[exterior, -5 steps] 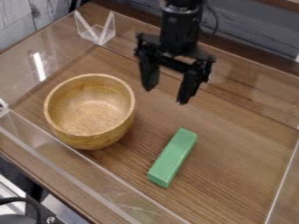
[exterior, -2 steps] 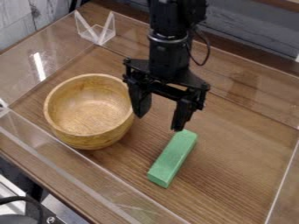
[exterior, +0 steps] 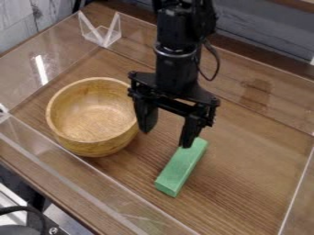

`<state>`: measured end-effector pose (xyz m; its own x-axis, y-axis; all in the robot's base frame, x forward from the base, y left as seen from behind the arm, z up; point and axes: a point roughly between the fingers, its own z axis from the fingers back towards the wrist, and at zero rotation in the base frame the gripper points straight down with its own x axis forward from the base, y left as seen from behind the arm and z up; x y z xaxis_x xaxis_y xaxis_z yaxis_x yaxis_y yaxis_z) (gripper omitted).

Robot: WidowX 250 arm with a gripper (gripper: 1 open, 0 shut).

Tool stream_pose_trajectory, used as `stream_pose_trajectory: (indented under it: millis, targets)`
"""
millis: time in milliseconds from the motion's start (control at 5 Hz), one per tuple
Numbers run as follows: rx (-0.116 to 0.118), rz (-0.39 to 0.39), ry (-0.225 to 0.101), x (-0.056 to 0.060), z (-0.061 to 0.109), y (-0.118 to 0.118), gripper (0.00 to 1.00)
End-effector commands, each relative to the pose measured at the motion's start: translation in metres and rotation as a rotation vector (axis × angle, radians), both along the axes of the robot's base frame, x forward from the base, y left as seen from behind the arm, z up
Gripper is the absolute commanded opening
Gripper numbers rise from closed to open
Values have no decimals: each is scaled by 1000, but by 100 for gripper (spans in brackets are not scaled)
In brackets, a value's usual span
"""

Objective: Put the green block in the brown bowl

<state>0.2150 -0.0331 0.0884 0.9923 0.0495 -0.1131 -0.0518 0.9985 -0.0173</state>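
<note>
A black arm (exterior: pixel 182 37) ends in two long, dark fingers (exterior: pixel 190 127) on a boxy crossbar.

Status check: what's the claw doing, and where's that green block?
Gripper open, above green block's far end. Green block flat on table, ungrasped. Brown bowl empty, nothing in the way.

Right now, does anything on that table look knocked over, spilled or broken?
Nothing stands out. The wooden bowl sits upright and empty, the green block lies flat on the table beside it, and the tool hangs open just above the block's far end. No spills or damage show.
</note>
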Motion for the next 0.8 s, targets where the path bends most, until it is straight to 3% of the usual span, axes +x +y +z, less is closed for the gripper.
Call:
stream_pose_trajectory:
  millis: [0,600]
  targets:
    - [-10,-1,-59,0,7,-5,100]
    - [-17,4,-59,-7,-11,-10,100]
